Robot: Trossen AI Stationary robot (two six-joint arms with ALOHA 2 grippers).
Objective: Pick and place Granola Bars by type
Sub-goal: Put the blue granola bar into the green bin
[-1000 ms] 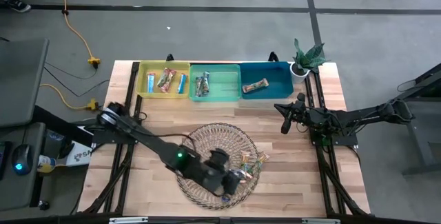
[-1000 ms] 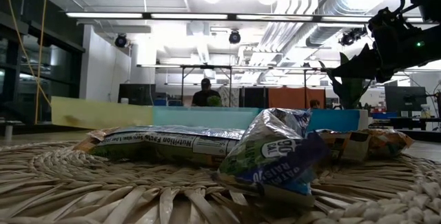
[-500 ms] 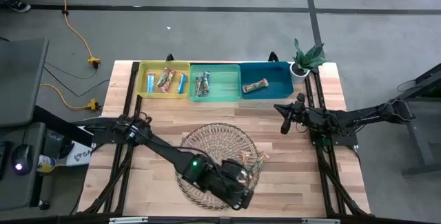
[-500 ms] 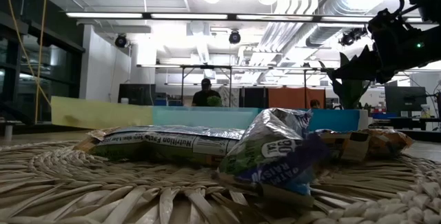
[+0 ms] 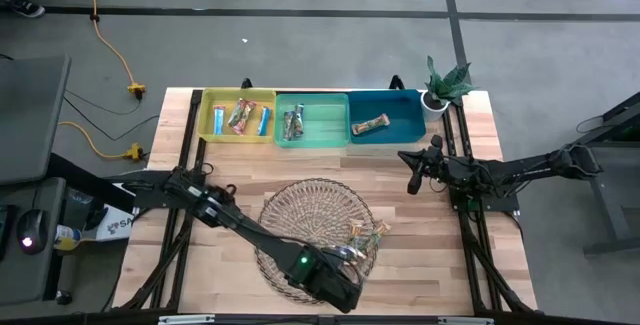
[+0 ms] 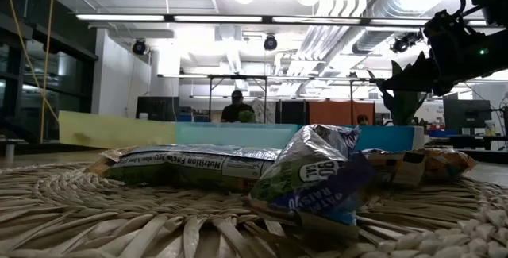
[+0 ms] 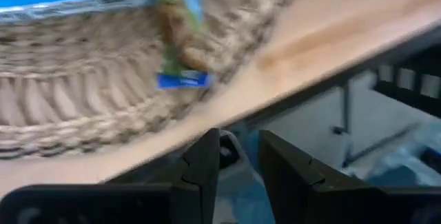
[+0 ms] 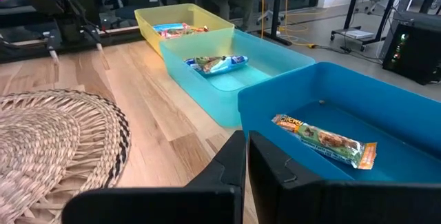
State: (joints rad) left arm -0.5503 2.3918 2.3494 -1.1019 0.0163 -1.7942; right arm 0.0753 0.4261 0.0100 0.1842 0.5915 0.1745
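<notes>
My left gripper is out over the near rim of the round woven plate, close to the front edge of the table. Its two dark fingers are a little apart, and nothing is between them. Past them, in my left wrist view, I see the plate's woven rim, the wood of the table edge, and one bar with a green and blue wrapper lying on the plate.

A few Granola Bars lie on the right side of the plate. From down low, a long green bar lies flat, and a crumpled green and blue one sits in front of it. An orange one lies farther to the right.

My right gripper waits in the air at the right side of the table, near the teal bin. Its fingers are pressed together and hold nothing.

Three bins stand in a row at the far edge. The yellow bin has some bars in it, red and blue among them. The green bin has two bars. The teal bin has one tan bar. A small plant stands at the far right corner.
</notes>
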